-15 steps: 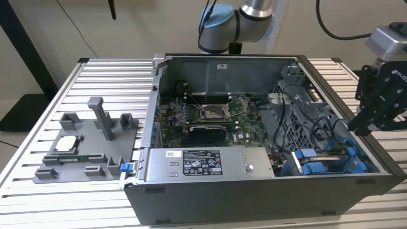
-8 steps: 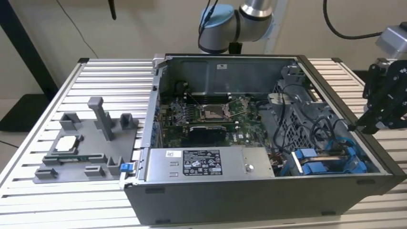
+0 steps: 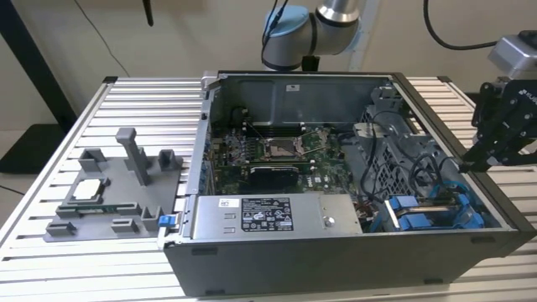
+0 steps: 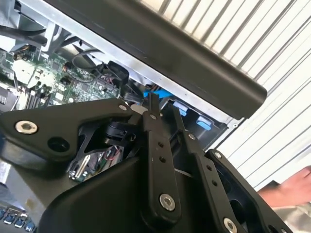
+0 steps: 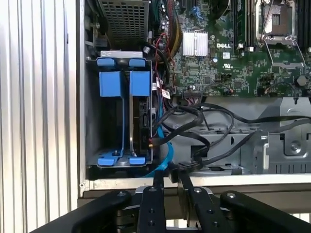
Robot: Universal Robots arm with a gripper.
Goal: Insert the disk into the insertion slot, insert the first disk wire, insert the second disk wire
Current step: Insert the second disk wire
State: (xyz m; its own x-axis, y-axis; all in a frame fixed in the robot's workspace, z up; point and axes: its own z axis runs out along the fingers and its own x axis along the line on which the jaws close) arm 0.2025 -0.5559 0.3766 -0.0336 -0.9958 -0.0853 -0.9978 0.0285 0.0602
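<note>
In the first wrist view the insertion slot [image 5: 92,121] is a grey metal bay at the case's corner, with blue carrier frames [image 5: 119,82] in it. The disk [image 5: 143,124] sits edge-on inside the bay, in the carrier nearer the motherboard. A blue wire [image 5: 167,151] and black wires [image 5: 194,116] run up to the disk's side; whether they are plugged in is not clear. My gripper [image 5: 171,180] hovers outside the case wall beside the bay, open by a narrow gap with nothing between its fingers. In the exterior view my gripper [image 3: 471,165] hangs over the case's right rim.
The open computer case [image 3: 336,264] lies on a slatted table [image 3: 50,264]. A motherboard [image 3: 277,151] and a grey power-supply box [image 3: 277,217] lie inside. A grey fixture plate [image 3: 109,207] with small parts lies at the exterior view's left. A person's hand [image 4: 291,189] is near the case.
</note>
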